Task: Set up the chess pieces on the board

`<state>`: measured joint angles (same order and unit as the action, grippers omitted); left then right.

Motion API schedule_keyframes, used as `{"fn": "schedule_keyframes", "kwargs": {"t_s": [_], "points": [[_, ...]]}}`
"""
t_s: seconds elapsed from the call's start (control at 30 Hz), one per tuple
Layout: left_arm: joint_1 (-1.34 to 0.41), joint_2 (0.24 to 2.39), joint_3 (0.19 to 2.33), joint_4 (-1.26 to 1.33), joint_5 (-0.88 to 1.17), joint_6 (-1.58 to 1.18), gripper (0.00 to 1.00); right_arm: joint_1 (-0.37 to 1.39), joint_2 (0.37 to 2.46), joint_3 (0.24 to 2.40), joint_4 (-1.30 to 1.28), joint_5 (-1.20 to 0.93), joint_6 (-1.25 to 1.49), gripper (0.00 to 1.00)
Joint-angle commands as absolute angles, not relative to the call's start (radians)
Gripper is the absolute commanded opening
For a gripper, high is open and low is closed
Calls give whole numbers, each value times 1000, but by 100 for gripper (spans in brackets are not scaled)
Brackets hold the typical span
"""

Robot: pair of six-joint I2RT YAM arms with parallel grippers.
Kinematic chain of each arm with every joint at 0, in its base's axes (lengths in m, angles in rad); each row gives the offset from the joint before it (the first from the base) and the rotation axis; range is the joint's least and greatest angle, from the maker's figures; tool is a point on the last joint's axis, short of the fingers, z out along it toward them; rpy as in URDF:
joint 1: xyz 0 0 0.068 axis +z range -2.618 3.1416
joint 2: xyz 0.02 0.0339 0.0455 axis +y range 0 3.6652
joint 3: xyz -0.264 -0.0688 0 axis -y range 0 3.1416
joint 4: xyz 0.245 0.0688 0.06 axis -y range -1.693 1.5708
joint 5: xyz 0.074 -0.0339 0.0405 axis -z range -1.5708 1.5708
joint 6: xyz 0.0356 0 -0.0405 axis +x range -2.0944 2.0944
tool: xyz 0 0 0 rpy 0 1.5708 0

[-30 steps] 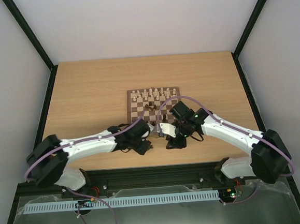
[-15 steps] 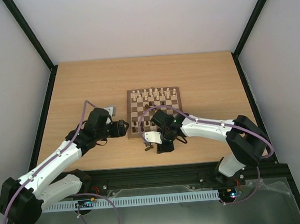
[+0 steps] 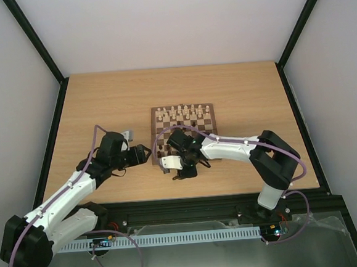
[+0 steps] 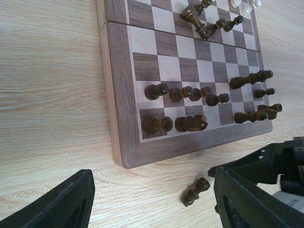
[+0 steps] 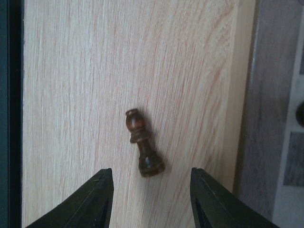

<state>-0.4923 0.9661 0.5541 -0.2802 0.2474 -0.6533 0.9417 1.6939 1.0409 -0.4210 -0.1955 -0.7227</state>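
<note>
Chess pieces (image 4: 183,93) occupy the board (image 4: 107,95): dark ones in its near rows, pale ones (image 3: 183,113) in its far rows. Left gripper (image 4: 152,204), spread and empty, faces the board's left rim. Right gripper (image 5: 152,204), also spread, frames a fallen dark piece (image 5: 142,142) on the table (image 5: 71,71) beside the board.

We see the board (image 4: 108,95) w/ dk brown & cream checks, dk wood rim; lone piece (image 5: 143,147) off it dk brown; far-row pieces (image 3: 180,112) cream; table (image 5: 71,95) pale w/ fine wood grain.
</note>
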Motion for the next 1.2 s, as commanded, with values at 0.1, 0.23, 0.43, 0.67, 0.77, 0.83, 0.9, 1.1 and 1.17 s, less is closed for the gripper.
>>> {"fn": "schedule_keyframes", "kwargs": {"t_s": [0.1, 0.23, 0.43, 0.67, 0.77, 0.83, 0.9, 1.1, 1.17], "points": [[-456, 920, 519, -256, 296, -666, 70, 971, 1778, 1083, -497, -159, -746, 39], [-441, 913, 507, -250, 308, -664, 70, 974, 1798, 1079, -504, -136, -748, 38], [-430, 931, 504, -226, 337, -669, 70, 976, 1812, 1071, -505, -114, -740, 26], [-428, 961, 479, -139, 411, -725, 69, 975, 1727, 1038, -467, -129, -665, 13], [-428, 965, 461, -89, 444, -758, 69, 970, 1663, 1024, -448, -162, -590, 12], [-428, 968, 449, -56, 467, -777, 68, 960, 1621, 1018, -440, -201, -542, 12], [-428, 974, 438, -17, 504, -792, 67, 941, 1584, 1018, -434, -250, -490, 12], [-431, 995, 400, 165, 679, -852, 58, 857, 1528, 1029, -431, -408, -379, 12], [-438, 1000, 394, 202, 715, -860, 56, 835, 1517, 1029, -419, -430, -361, 12]]}}
